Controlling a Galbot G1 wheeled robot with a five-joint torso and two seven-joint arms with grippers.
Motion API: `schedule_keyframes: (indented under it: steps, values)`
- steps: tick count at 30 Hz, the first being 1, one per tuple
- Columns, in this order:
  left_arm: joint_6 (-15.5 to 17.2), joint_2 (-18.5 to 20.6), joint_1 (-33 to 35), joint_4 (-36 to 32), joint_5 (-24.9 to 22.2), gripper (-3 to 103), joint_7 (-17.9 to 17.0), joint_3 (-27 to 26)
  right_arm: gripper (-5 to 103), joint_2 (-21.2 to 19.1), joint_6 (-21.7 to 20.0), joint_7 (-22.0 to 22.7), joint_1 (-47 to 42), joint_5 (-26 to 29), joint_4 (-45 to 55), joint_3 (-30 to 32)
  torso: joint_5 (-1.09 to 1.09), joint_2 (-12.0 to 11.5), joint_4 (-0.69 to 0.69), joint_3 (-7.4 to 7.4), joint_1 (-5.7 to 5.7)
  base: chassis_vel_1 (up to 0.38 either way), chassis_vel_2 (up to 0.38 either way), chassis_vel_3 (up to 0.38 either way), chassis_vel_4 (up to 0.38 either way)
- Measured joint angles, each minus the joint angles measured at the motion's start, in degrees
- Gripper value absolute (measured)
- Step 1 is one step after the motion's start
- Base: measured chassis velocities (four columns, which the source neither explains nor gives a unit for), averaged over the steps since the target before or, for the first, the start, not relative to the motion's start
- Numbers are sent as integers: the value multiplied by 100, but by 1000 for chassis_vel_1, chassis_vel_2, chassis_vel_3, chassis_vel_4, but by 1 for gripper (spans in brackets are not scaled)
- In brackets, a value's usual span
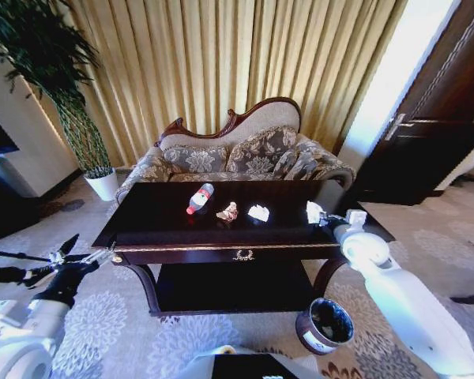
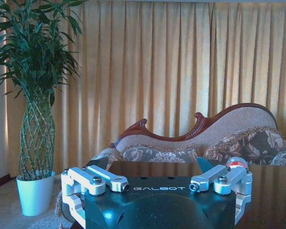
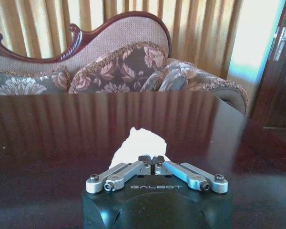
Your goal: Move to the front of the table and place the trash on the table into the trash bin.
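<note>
Left gripper [image 1: 63, 259] hangs spread off the table's [image 1: 142, 225] left front corner, far from the bottle [image 1: 200, 198] and two mid-table wads, while right gripper [image 3: 151, 161] pinches the white paper wad [image 3: 140, 145] at the right edge, just over the table top.

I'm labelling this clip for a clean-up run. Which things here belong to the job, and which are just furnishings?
Job:
- table
- plastic bottle
- pinkish paper wad
- white paper wad
- white paper wad held in the right gripper, fingers shut on it
- trash bin
- left gripper, open, off the table's left end

Furnishings:
- sofa
- potted plant
- curtains
- door
</note>
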Motion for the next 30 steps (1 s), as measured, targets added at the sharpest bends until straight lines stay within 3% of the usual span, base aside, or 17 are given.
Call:
schedule_keyframes:
  steps: [3,5,7,12,17,23,30]
  values:
    - [1,0,-1,-10,0,100,-1,4,0,9,214,-105,-73,-17,53,72,0,0,0,0,0,0,0,0,0]
    - [2,1,-2,-16,0,100,-2,5,0,47,717,-324,-224,-89,208,196,0,0,1,0,0,0,0,0,0]
    - [2,2,-4,-18,0,100,-2,5,0,58,812,-379,-267,-114,255,232,0,0,1,0,0,0,0,0,0]
    - [3,9,-14,-56,0,100,-11,16,0,189,1422,-851,-921,-155,1091,746,0,0,0,0,0,0,0,0,0]
    - [9,32,-14,-79,-6,100,-27,26,0,331,1600,-953,-1415,-251,1591,1016,-1,0,0,-1,0,0,0,0,0]
    - [36,176,-47,-87,-108,100,-28,22,0,720,1799,-1158,-2059,-921,2033,1120,0,0,-1,0,0,0,0,0,0]
    - [258,206,-124,-213,-242,100,-180,8,0,933,1752,-1170,-2287,-1128,2263,1089,0,1,1,0,0,0,0,0,0]
